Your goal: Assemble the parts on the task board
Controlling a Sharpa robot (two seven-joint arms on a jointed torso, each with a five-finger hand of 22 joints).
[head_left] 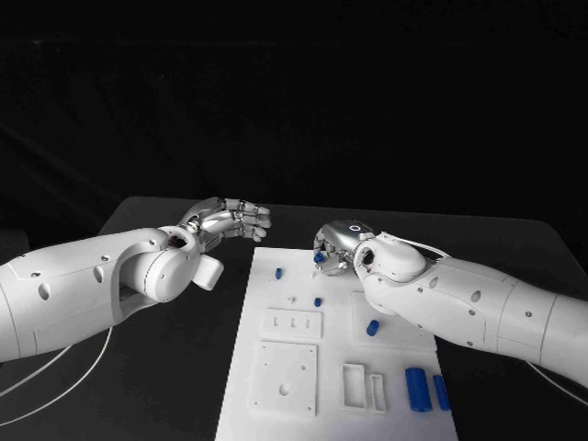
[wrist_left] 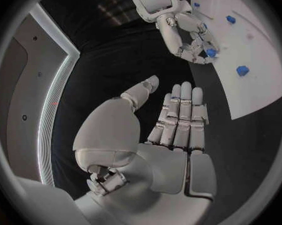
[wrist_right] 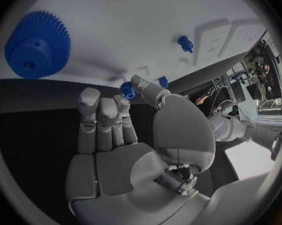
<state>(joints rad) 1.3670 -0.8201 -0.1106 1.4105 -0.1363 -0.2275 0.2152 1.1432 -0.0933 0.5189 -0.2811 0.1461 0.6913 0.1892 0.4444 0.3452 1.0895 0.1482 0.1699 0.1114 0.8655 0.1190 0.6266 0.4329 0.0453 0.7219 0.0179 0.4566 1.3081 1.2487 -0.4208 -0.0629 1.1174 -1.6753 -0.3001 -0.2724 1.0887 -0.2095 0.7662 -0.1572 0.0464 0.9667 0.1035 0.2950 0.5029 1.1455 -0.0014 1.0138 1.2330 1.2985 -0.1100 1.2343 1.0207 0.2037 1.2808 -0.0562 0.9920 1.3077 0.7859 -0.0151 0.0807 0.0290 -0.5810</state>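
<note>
Left hand (head_left: 228,223) hovers over the black table (head_left: 175,367) beside the task board (head_left: 401,418), fingers extended, holding nothing. Right hand (head_left: 336,243), at the board's far edge, pinches a small blue part (wrist_right: 128,90) between thumb and fingertip.

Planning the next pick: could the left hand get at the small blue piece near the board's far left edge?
Probably yes. The left hand hovers open just off the white board, beside that blue piece, with nothing between them. The right hand, pinching another blue part, sits close by.

White arms, silver left hand (head_left: 228,220), right hand (head_left: 336,241)
</note>
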